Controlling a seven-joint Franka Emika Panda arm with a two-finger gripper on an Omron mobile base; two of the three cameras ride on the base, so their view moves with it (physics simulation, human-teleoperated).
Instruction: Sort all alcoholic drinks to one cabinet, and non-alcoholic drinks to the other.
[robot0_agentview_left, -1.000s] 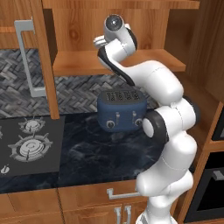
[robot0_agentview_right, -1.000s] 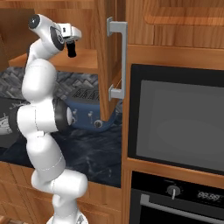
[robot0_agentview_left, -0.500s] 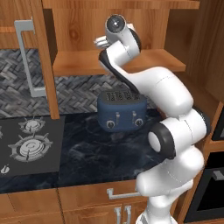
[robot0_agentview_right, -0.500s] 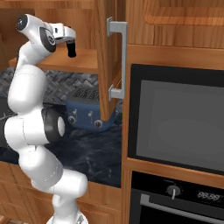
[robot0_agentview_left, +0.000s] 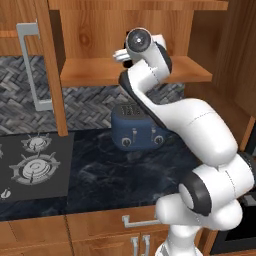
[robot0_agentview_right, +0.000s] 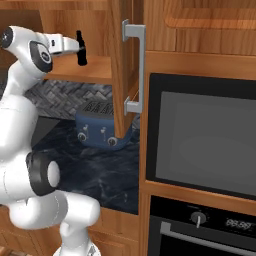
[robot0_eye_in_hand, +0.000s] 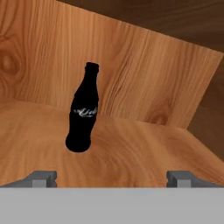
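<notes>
Cola-style black bottle (robot0_eye_in_hand: 84, 114) stands upright on the wooden shelf (robot0_eye_in_hand: 131, 153) of the open upper cabinet, left of centre in the hand view and near the back wall, with nothing touching it. Along the bottom of that view, the gripper (robot0_eye_in_hand: 111, 178) has its two finger tips spread wide apart with only bare shelf between them, so it holds nothing. In the right base view the gripper (robot0_agentview_right: 80, 48) hangs at the shelf's front edge beside the open cabinet door (robot0_agentview_right: 124, 65), above the blue toaster (robot0_agentview_right: 102, 130) on the dark counter (robot0_agentview_right: 95, 170). Judging from this, the bottle looks placed and the step in hand is a clean retreat: draw the hand straight back out along its own axis, keeping the jaws wide and level so no finger clips the bottle, then clear the door edge and its handle (robot0_agentview_right: 136, 67) before swinging away.
</notes>
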